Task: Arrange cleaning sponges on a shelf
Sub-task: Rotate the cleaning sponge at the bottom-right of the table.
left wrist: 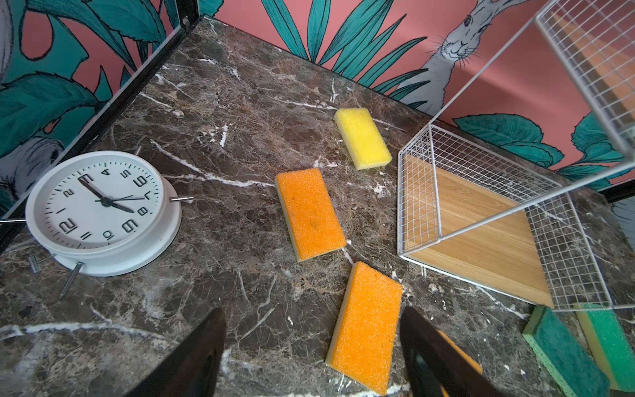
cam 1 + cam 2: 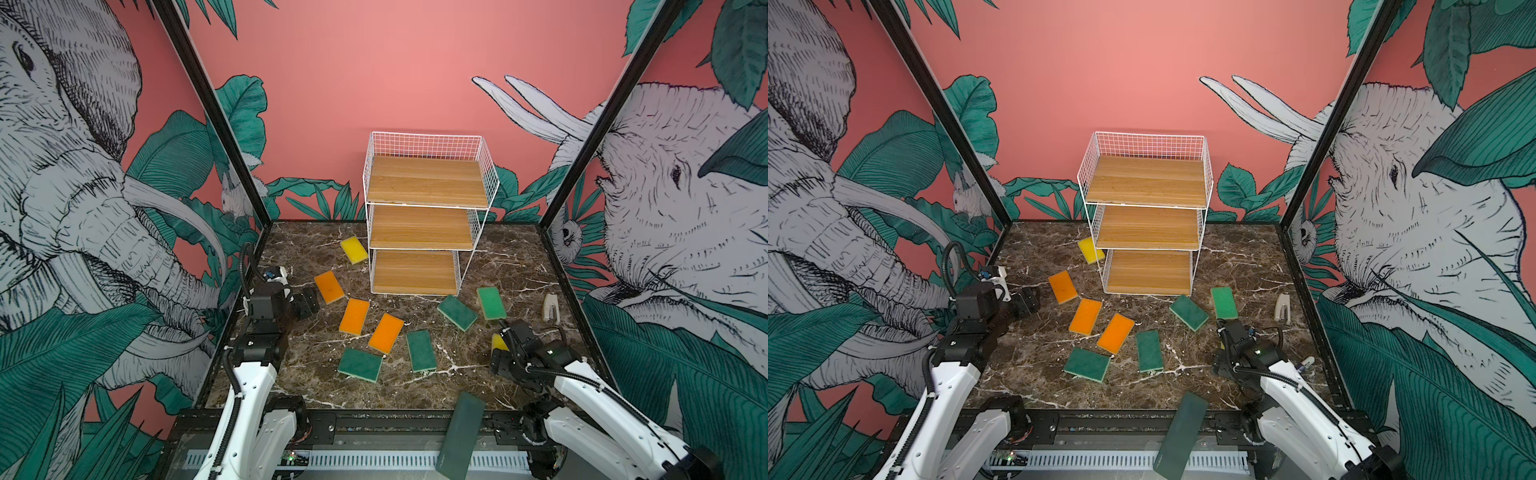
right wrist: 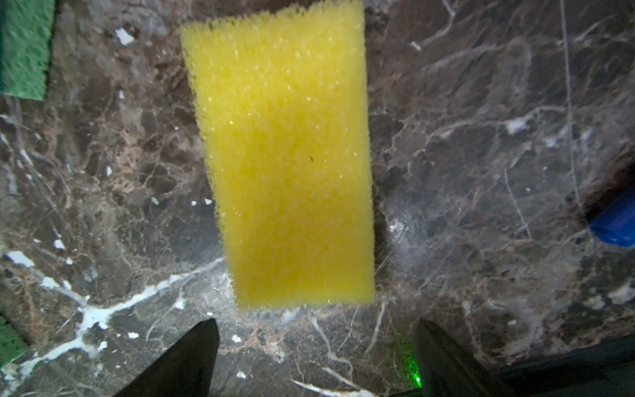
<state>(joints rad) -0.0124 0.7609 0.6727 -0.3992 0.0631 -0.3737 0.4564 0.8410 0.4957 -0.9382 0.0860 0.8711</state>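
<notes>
The shelf [image 2: 424,226] stands at the back of the marble table, and all three of its wooden boards are bare. The cleaning sponges lie loose in front of it: two yellow ones [image 2: 354,249], three orange ones [image 2: 328,286] [image 2: 354,316] [image 2: 386,333] and several green ones, such as [image 2: 421,350]. My left gripper [image 2: 308,302] [image 1: 311,347] is open high over the table. An orange sponge [image 1: 366,326] lies flat on the table beyond its fingers. My right gripper [image 2: 500,359] [image 3: 318,354] is open too. A yellow sponge [image 3: 285,154] lies flat just ahead of its fingertips.
A white clock [image 1: 103,209] lies near the table's left edge with metal pegs sticking out of it. A stapler [image 2: 550,307] sits at the right. A long dark grey-green slab [image 2: 461,432] overhangs the front edge. A blue object [image 3: 615,220] lies beside the right gripper.
</notes>
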